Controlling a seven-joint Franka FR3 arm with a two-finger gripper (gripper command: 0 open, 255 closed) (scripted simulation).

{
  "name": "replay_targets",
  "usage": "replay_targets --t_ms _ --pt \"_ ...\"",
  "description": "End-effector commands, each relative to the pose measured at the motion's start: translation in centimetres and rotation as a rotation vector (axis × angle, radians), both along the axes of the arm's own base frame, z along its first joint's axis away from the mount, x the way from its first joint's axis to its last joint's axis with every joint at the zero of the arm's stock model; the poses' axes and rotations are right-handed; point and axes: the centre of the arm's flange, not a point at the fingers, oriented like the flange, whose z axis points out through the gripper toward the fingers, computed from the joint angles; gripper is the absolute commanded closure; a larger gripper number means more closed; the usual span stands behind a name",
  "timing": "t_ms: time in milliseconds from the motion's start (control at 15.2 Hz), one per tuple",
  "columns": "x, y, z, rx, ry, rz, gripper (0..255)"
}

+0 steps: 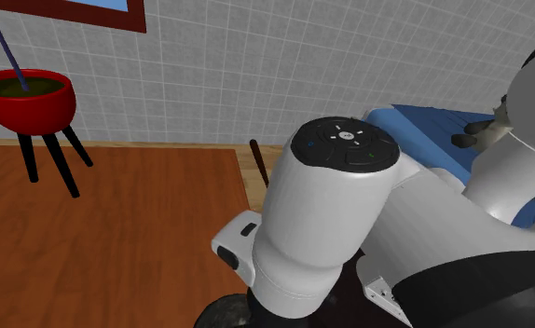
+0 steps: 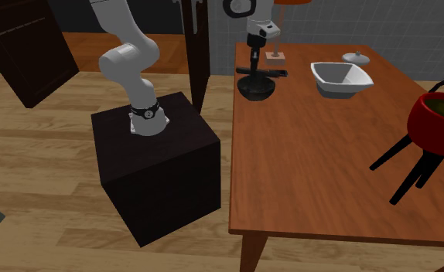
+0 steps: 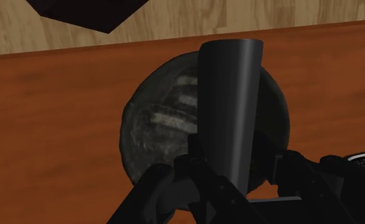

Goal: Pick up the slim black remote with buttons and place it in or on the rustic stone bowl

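I look through the wrist view first. The gripper (image 3: 238, 170) has its jaws clamped on the black remote (image 3: 229, 108), one on each side of its near end. The remote sticks out over the dark stone bowl (image 3: 156, 127), which sits on the brown wood table (image 3: 48, 127) close to the table's edge. From here I cannot tell how high the remote is.

The second exterior view helps. There the gripper (image 2: 254, 66) points straight down over the table's (image 2: 313, 170) far left corner. The remote (image 2: 267, 73) lies flat just above the rim of the stone bowl (image 2: 257, 90). I cannot tell if it touches the rim. On that view's right are a white bowl (image 2: 340, 79) and, nearer, a red bowl (image 2: 437, 124) on black legs. The black stand (image 2: 155, 166) is on the floor, left of the table.

In the shoulder view the big white arm (image 1: 322, 214) is close in front, and the red bowl (image 1: 25, 98) is far left.
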Motion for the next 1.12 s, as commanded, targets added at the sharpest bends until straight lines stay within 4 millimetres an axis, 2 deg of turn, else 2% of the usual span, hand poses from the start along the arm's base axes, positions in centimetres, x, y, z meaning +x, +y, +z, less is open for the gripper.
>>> replay_targets --t_ms 0,396,924,990,1056 --pt "0.0 0.1 -1.0 0.001 0.0 -0.001 255" --pt "0.0 0.1 -4.2 0.001 0.0 -0.001 255" --pt "0.0 0.1 -4.4 0.001 0.0 -0.001 255" --pt "-0.1 0.1 -4.4 0.001 0.0 -0.001 0" --pt "-0.1 0.1 -4.4 0.001 0.0 -0.001 0"
